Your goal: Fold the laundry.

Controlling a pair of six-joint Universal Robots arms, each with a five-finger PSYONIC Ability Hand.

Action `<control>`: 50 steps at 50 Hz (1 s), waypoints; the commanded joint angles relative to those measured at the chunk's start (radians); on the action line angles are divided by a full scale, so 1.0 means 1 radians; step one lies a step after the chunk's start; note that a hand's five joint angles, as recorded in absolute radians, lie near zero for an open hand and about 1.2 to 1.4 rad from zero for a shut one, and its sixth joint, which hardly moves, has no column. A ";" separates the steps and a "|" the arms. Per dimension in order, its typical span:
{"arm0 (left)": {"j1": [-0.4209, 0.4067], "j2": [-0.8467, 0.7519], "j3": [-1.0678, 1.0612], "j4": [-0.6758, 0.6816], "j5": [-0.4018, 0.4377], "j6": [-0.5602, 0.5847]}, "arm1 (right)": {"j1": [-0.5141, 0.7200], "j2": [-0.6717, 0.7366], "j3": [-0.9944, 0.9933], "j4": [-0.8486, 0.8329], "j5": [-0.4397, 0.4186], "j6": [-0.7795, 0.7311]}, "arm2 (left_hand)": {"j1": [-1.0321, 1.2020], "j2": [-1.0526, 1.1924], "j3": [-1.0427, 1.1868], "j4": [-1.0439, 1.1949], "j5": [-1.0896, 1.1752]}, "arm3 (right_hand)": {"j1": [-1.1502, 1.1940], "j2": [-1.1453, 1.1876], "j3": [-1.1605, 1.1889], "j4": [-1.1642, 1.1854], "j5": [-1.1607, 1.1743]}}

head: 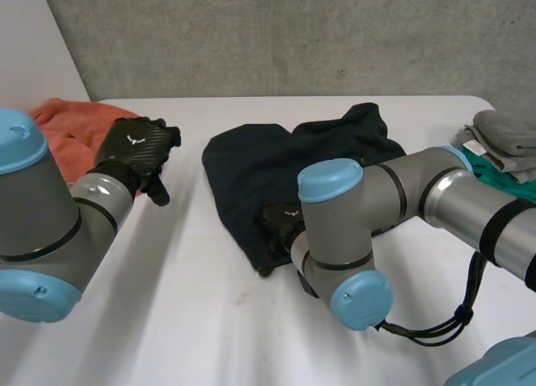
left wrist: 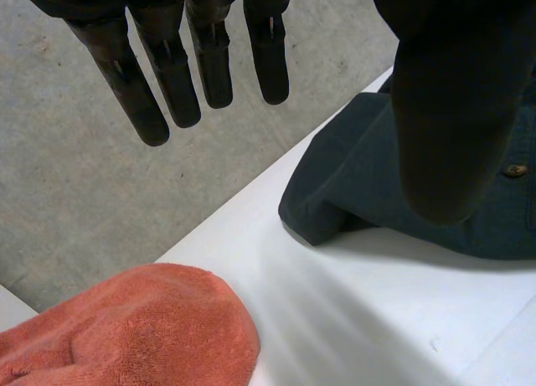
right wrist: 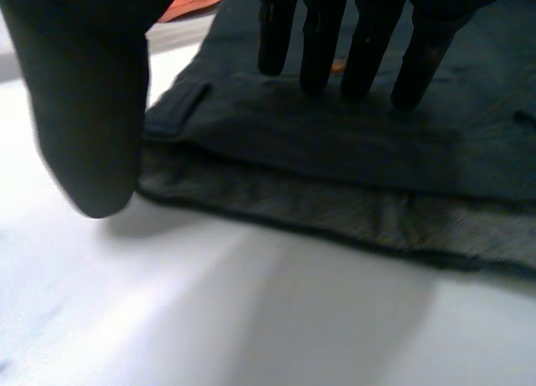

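Note:
A dark navy garment [head: 276, 164] lies folded over in the middle of the white table [head: 184, 319], with a small button [left wrist: 515, 170] on it. My left hand [head: 134, 151] hovers to the garment's left, fingers [left wrist: 184, 76] straight and spread, holding nothing. My right hand [head: 280, 223] sits low at the garment's near edge, partly hidden behind its own arm. Its fingers [right wrist: 352, 43] hang straight just above the folded cloth [right wrist: 335, 151], the thumb [right wrist: 88, 93] apart over the bare table.
An orange towel [head: 71, 126] lies at the table's far left, close to my left hand. A stack of folded grey and green cloths [head: 502, 147] stands at the right edge. A grey wall stands beyond the table's far edge.

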 commanded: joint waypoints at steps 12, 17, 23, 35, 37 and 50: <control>0.010 -0.004 -0.019 0.026 0.032 -0.002 | 0.007 0.041 -0.016 -0.134 0.072 -0.080 | -0.018 0.011 0.007 0.021 0.026 | 1.004 1.001 1.002 1.003 0.997; 0.012 -0.005 -0.015 0.044 0.033 -0.002 | 0.013 -0.007 0.001 -0.153 0.064 -0.091 | -0.082 -0.054 -0.058 -0.043 -0.038 | 1.064 1.061 1.062 1.062 1.057; 0.015 -0.056 0.018 0.109 0.056 0.004 | -0.007 -0.247 0.110 -0.142 0.040 -0.151 | -0.259 -0.230 -0.234 -0.220 -0.214 | 1.064 1.061 1.062 1.062 1.057; 0.006 -0.367 0.192 0.150 0.095 0.005 | -0.002 -0.623 0.326 -0.140 -0.049 -0.258 | -0.268 -0.239 -0.243 -0.228 -0.223 | 1.064 1.061 1.062 1.062 1.057; 0.001 -0.405 0.215 0.144 0.093 0.001 | -0.005 -0.660 0.348 -0.142 -0.052 -0.255 | -0.250 -0.221 -0.225 -0.211 -0.206 | 1.064 1.061 1.062 1.062 1.057; -0.048 -0.262 0.222 0.173 -0.008 -0.079 | -0.096 -0.836 0.400 -0.145 -0.045 -0.284 | 0.950 0.979 0.975 0.990 0.995 | 1.064 1.061 1.062 1.062 1.057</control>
